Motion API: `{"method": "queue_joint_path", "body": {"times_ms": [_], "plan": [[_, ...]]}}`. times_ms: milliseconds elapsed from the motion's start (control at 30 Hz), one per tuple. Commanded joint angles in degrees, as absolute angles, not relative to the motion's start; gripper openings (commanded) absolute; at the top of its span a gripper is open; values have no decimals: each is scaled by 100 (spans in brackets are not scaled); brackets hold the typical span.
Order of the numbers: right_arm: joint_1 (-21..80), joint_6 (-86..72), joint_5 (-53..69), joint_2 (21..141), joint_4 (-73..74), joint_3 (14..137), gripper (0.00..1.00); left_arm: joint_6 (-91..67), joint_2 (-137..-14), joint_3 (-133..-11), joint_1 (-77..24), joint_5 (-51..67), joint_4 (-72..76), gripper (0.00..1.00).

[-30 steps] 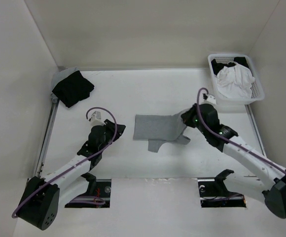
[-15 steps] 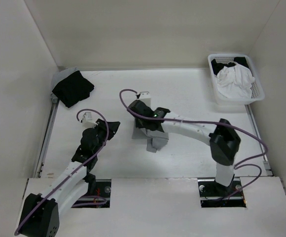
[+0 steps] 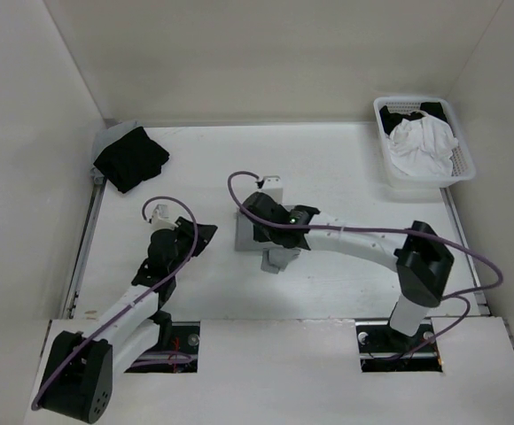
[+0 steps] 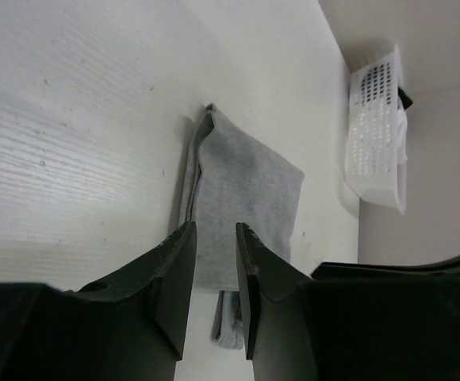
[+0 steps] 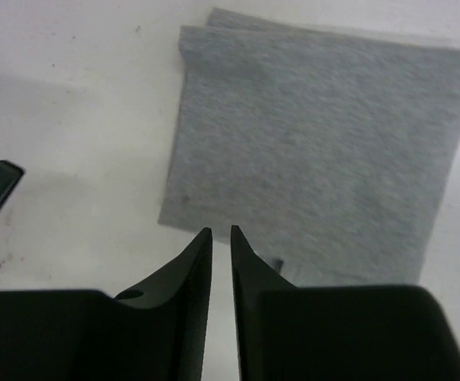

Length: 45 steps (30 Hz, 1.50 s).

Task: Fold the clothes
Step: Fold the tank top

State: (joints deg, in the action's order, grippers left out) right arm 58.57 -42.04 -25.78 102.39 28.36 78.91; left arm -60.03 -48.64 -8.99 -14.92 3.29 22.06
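Note:
The clothes (image 3: 245,235) are one grey tank top, folded into a compact rectangle in the middle of the table, with a strap end (image 3: 279,261) sticking out on the near side. In the left wrist view the clothes (image 4: 246,190) lie flat just ahead of the fingers. The right wrist view shows the clothes (image 5: 317,143) as a smooth doubled panel. My right gripper (image 3: 259,226) hovers over the fold, and its fingers (image 5: 220,230) stand slightly open with nothing between them. My left gripper (image 3: 204,235) waits just left of the fold, and its fingers (image 4: 216,230) are open and empty.
A white basket (image 3: 423,181) at the back right holds a white garment (image 3: 421,142) and a black one. It also shows in the left wrist view as a basket (image 4: 377,135). A black garment (image 3: 131,158) lies at the back left corner. White walls enclose the table.
The right arm swung from the right side across to the left, carrying the top's right part over itself. Its jaws then parted and let go. The left arm shifted slightly.

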Motion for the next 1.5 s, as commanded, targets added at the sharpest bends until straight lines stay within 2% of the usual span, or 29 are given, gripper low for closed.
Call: {"method": "queue_joint_path", "body": {"times_ms": [0,100,267,333,433,600,800,967,1067,1133,1333,1467], "plan": [[5980,-4333,-2663,9520,2399,7227,14,-5950,-5158,-1151,-1849,422,2759,25],[6261,-4560,-2786,8993,2286,6358,14,-5941,-5492,-1186,-2200,317,2987,25],[6613,-4895,-2760,8307,1304,4881,38,-5854,-5984,-1160,-2631,229,3339,26],[6622,-4913,-2593,8166,767,4493,43,-5784,-6160,-1169,-2763,229,3419,26],[6622,-4826,-2514,8069,37,4079,49,-5739,-6231,-1143,-2843,229,3445,27],[6342,-4737,-2356,8129,-500,3727,53,-5713,-6012,-967,-2791,176,3375,27],[6104,-4448,-2136,8323,-1317,3498,49,-5695,-5933,-949,-2773,123,3278,27],[5902,-4298,-2022,8464,-1371,3603,46,-5713,-5985,-1028,-2834,114,3278,27],[5884,-4350,-1881,8464,-1161,3717,22,-5730,-5915,-1046,-2834,114,3217,27],[5902,-4508,-1636,8280,-907,3805,16,-5730,-5810,-1063,-2817,114,3094,27],[5770,-5176,-687,7568,-800,3701,12,-5730,-5397,-1230,-2747,114,2559,27],[5638,-5396,-458,7654,-827,3595,17,-5748,-5186,-1257,-2746,114,2382,27]]}}
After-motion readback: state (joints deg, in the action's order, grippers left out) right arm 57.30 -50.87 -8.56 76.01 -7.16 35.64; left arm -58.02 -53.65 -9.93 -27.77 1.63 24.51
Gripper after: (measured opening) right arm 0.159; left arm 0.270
